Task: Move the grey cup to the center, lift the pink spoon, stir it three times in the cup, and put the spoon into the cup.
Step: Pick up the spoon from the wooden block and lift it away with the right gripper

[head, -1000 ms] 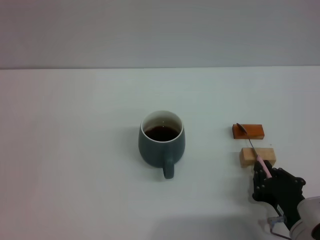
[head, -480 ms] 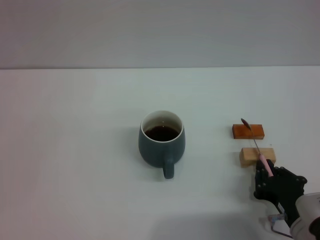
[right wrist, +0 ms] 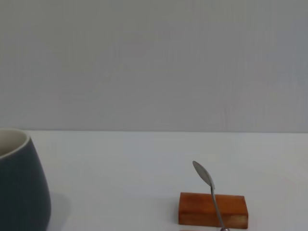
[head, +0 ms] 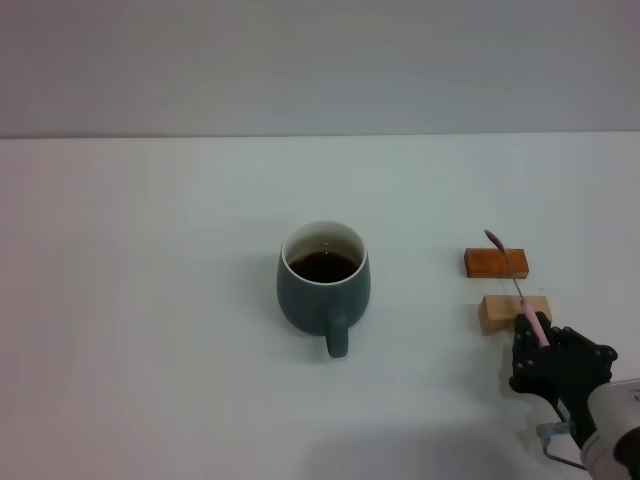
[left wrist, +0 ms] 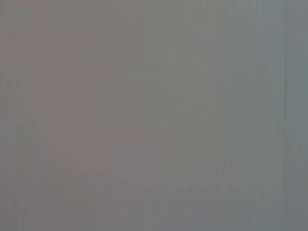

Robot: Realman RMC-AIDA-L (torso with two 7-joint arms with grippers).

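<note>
The grey cup (head: pixel 323 284) stands mid-table with dark liquid inside and its handle toward me; its side shows in the right wrist view (right wrist: pixel 21 185). My right gripper (head: pixel 535 352) at the front right is shut on the pink handle of the pink spoon (head: pixel 512 281). The spoon is lifted, its metal bowl raised above the orange-brown block (head: pixel 496 263); the bowl and stem also show in the right wrist view (right wrist: pixel 208 185). The left gripper is out of view; its wrist view shows only a plain grey surface.
A tan wooden block (head: pixel 512 312) lies just in front of the orange-brown block (right wrist: pixel 213 209), right of the cup. The white tabletop (head: pixel 150 300) runs to a grey wall at the back.
The spoon's bowl has risen off the orange-brown block and tilted up. My right gripper has shifted slightly right and away from me with the handle in it.
</note>
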